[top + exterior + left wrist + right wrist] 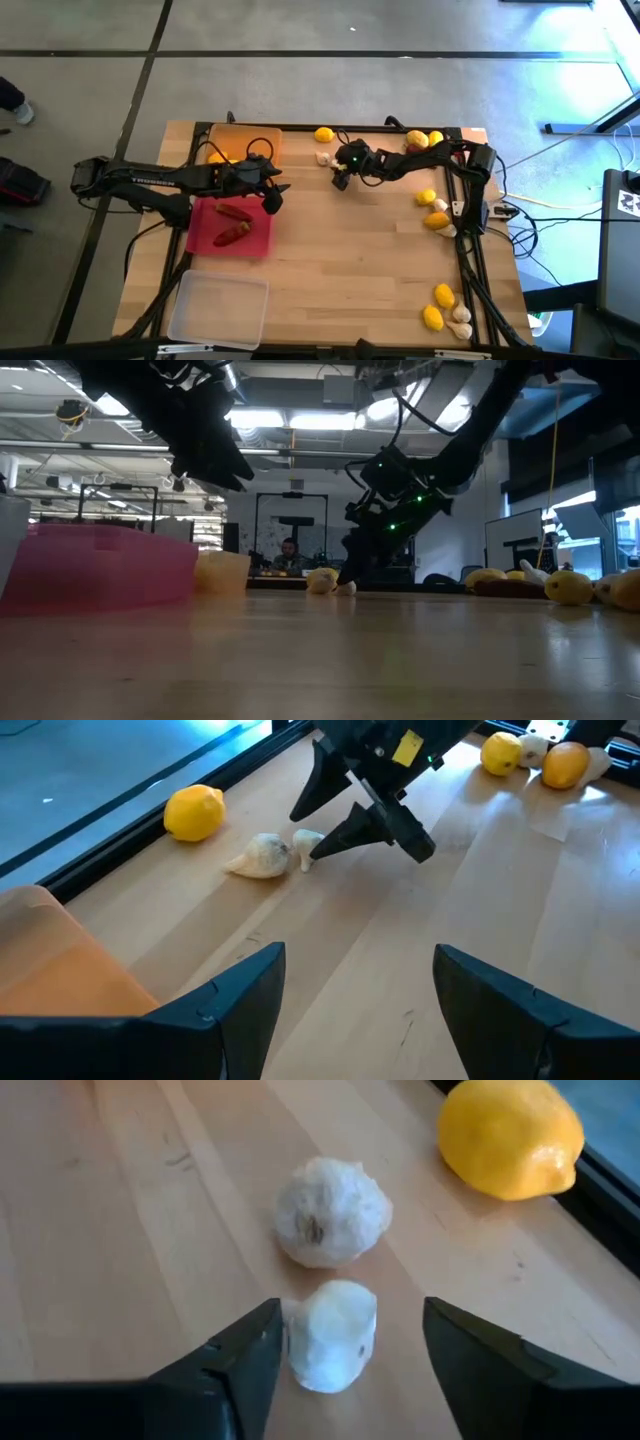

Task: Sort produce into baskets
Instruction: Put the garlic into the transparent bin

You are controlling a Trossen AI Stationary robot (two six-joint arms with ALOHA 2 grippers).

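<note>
Both arms are dark, near black, built of slim jointed links with black cables looped along them. The left arm (150, 180) bears pale lettering on its long link. The right arm (420, 158) shows small green lights and a yellow label near its wrist.

L hand (350, 995) open, hovering; R hand (345, 1345) open, low.
</note>
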